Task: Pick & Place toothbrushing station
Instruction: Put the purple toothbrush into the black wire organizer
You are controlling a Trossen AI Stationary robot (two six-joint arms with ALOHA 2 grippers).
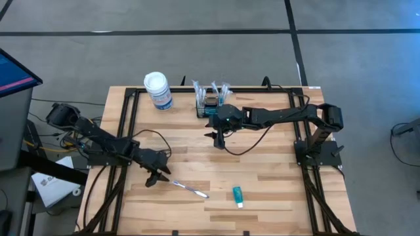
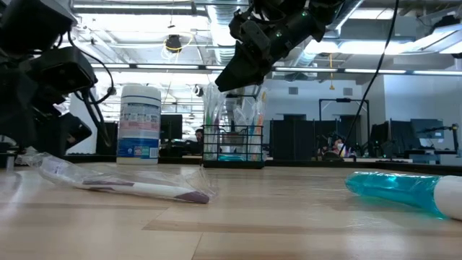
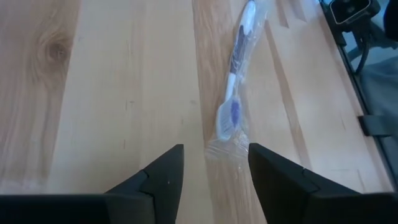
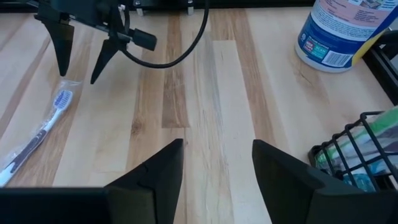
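The wooden table (image 1: 275,177) carries a wire basket (image 1: 211,107), canister (image 1: 158,90), wrapped toothbrush (image 1: 190,189) and toothpaste tube (image 1: 237,196).

Black wire basket (image 1: 211,105); teal tube (image 1: 237,196); white-purple toothbrush (image 1: 190,189).

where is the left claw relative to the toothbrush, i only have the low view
Observer: The left claw sits at one end of the wrapped toothbrush, open, with the wrapper's end between its fingers in the left wrist view.
Operator: is the right claw holding anything
Observer: No. The right claw is open over bare wood, just in front of the black wire basket.
Operator: whats left on the table
Observer: A teal toothpaste tube lies right of the toothbrush, near the front edge; the white-lidded canister stands left of the basket.
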